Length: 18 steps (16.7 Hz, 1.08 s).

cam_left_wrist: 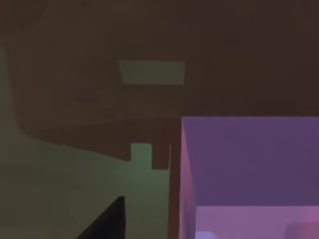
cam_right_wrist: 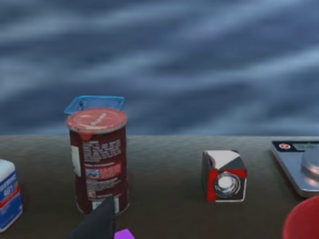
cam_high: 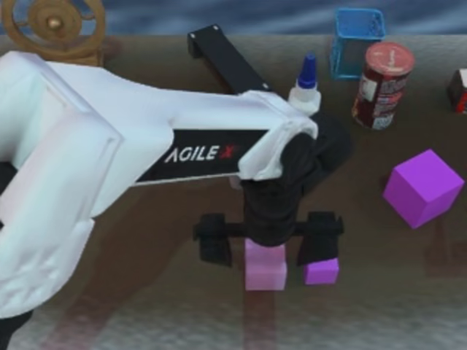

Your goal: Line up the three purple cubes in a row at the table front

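The left end effector [cam_high: 266,246] hangs released, fingers spread wide, directly over the pale lilac cube [cam_high: 265,267] near the bench [cam_high: 146,306] front. The small purple cube [cam_high: 322,271] sits just beside it at three o'clock; the large purple cube [cam_high: 422,187] stands well apart toward two o'clock.

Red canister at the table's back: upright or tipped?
Upright: the red canister stands on its base, lid up, on the table.

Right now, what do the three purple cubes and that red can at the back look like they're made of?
All three cubes look like plain matte plastic or foam: the large purple cube, small purple cube and pale lilac cube show flat, even faces without gloss or grain. The red can looks like metal or coated card under a printed paper label; its lid appears smooth, possibly plastic.
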Available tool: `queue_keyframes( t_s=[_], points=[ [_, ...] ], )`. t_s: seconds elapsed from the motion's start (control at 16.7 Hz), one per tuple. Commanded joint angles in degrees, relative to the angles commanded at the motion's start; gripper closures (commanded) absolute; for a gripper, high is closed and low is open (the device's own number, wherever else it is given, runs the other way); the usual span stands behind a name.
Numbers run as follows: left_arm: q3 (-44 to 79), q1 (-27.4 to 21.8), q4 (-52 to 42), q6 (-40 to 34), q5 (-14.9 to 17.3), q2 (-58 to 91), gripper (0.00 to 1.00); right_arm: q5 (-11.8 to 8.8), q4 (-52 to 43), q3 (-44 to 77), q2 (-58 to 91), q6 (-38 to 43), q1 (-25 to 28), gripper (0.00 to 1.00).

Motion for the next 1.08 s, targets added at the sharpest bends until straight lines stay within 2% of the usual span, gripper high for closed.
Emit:
queue_keyframes(
  t_s=[0.36,0.78,1.08],
  points=[
    [0.9,0.0,-1.0,-0.1,0.1,-0.3,0.0,0.0,0.0,0.0,0.0,0.0,0.0,0.0],
    [8.9,0.8,-13.4,-0.3,0.0,-4.5,0.0,0.0,0.0,0.0,0.0,0.0,0.0,0.0],
    [9.0,0.6,-13.6,-0.3,0.0,-4.5,0.0,0.0,0.0,0.0,0.0,0.0,0.0,0.0]
  ],
)
